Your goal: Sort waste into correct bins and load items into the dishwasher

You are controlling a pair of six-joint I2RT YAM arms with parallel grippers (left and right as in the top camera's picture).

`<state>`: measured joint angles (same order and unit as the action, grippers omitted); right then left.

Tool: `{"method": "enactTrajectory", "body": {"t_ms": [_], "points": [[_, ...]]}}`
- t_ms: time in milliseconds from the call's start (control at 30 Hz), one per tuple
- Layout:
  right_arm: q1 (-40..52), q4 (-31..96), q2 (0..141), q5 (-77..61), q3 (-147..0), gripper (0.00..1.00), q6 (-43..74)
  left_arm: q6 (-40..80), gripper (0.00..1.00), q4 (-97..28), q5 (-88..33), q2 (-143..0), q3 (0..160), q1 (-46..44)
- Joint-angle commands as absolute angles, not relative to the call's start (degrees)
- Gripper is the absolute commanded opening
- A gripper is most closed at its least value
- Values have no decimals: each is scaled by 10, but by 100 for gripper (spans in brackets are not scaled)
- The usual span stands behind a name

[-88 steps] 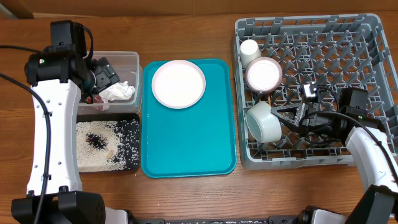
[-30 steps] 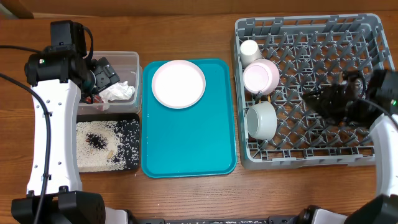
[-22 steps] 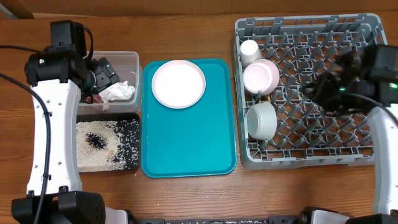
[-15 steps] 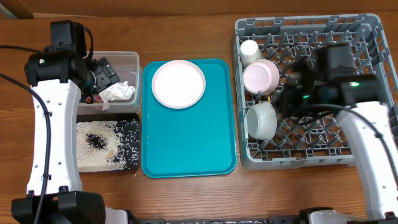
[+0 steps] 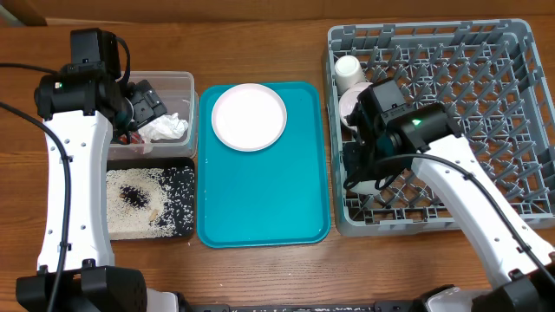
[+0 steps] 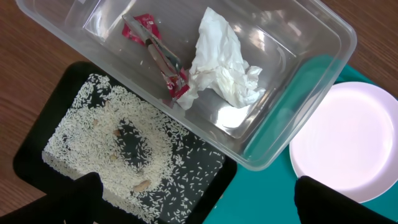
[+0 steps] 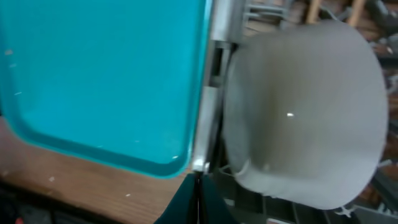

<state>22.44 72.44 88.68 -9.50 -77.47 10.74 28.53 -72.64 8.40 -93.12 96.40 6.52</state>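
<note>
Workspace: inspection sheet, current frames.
Surface: brown wooden table under everything.
Job's things: crumpled white paper napkin and red snack wrapper in clear plastic tub; white rice grains in black rectangular tray; round white plate on teal serving tray; small white cup and pale bowl in grey plastic dish rack.
Clutter: nothing seen.
Hands: left hand open over tub; right hand shut, empty, beside bowl.
Cables: black cables along both arms.
Surroundings: nothing seen.

My left arm (image 5: 74, 173) reaches forward, its left hand (image 6: 199, 200) spread wide. My right arm (image 5: 468, 199) angles leftward, wrist tipped down, right hand (image 7: 196, 198) pinched fully together.
</note>
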Motion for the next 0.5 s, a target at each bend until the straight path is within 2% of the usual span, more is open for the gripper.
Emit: {"method": "enactTrajectory", "body": {"t_ms": [0, 167, 467], "points": [[225, 718, 903, -58, -768, 5, 136, 281, 100, -726, 88, -934, 972, 66], [225, 713, 908, -41, -768, 5, 136, 281, 100, -726, 88, -934, 972, 66], [215, 756, 908, 132, -768, 5, 212, 281, 100, -726, 88, -934, 972, 66]]}}
